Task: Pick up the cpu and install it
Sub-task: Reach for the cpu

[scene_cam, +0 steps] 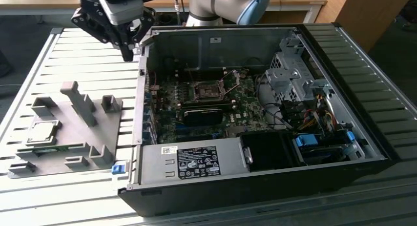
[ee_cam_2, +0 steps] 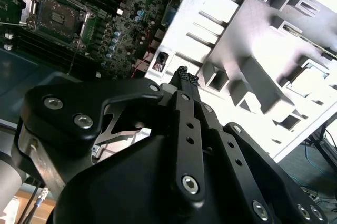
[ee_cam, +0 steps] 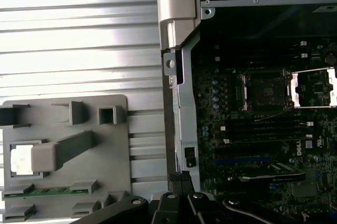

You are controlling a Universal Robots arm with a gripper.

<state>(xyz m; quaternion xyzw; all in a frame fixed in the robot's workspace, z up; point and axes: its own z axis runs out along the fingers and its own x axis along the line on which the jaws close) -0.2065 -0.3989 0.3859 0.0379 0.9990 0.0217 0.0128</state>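
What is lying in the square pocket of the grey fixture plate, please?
The cpu lies flat in that pocket of the fixture plate. In the first wrist view a grey post hides its edge.

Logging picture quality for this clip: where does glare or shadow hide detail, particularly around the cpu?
First wrist view: sunlight bleaches the cpu to a white patch and blows out the table; the case interior sits in deep shadow. Second wrist view: the grey fixture is overexposed, the claw a dark mass. Exterior view: glare on the table at the exterior view's left, but the cpu is readable.
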